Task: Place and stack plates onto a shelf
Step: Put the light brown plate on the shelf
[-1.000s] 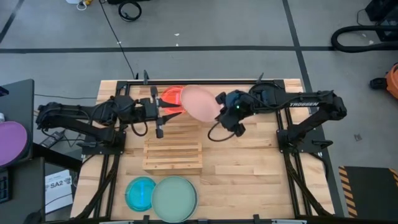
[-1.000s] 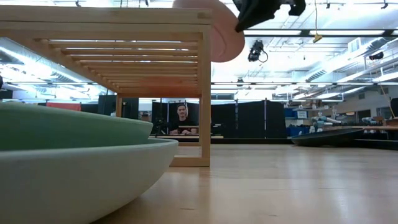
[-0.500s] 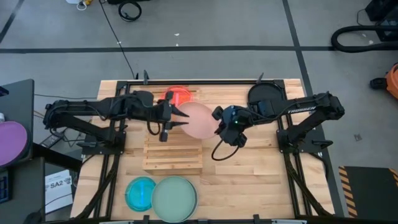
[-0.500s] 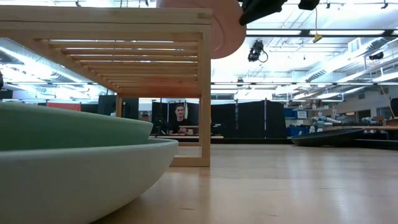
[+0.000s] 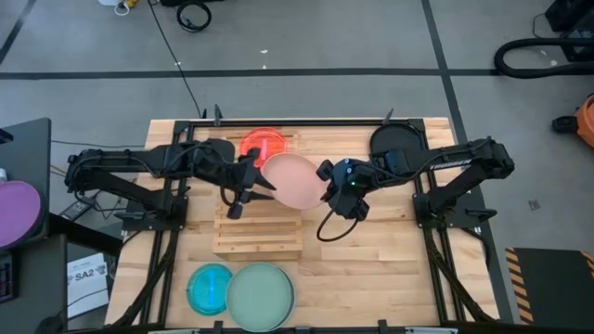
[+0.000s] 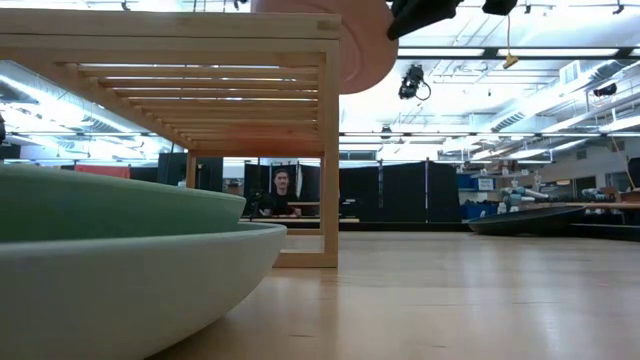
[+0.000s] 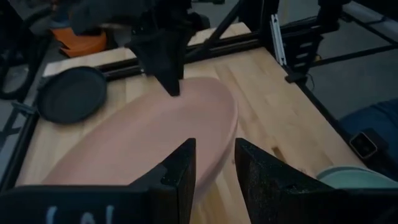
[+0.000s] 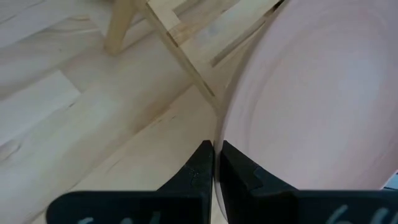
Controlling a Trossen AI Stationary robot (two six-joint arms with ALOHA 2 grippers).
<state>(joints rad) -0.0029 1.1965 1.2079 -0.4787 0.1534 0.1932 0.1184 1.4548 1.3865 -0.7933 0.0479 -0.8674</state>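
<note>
A pale pink plate (image 5: 292, 181) hangs tilted in the air over the right edge of the light-wood slatted shelf (image 5: 258, 227). My right gripper (image 5: 327, 183) is shut on its right rim. My left gripper (image 5: 252, 186) is open at the plate's left rim; in the left wrist view its fingers (image 7: 180, 168) stand on either side of that rim (image 7: 227, 134). A red plate (image 5: 263, 141) lies flat on the shelf's far end beyond them. A blue plate (image 5: 211, 288) and a larger mint-green plate (image 5: 260, 295) lie flat near the near edge. My right gripper pinches the pink plate's rim (image 8: 231, 134) between its two fingers, coming from the table's right side. The plate is lifted clear and tilted, with its lower edge (image 6: 360, 80) just right of the shelf's top. Whether my left gripper touches the plate, I cannot tell.
A black round dish (image 5: 396, 141) sits at the table's far right corner. A purple disc (image 5: 19, 211) lies on a side stand left of the table. Bare planks (image 5: 371, 269) lie right of the shelf. A person sits far behind the table in the low view (image 6: 280, 192).
My right gripper carried the pink plate from above the red plate toward the near edge, over the shelf's right edge, then almost stopped. My left gripper moved nearer and lower, up to the plate's left rim.
</note>
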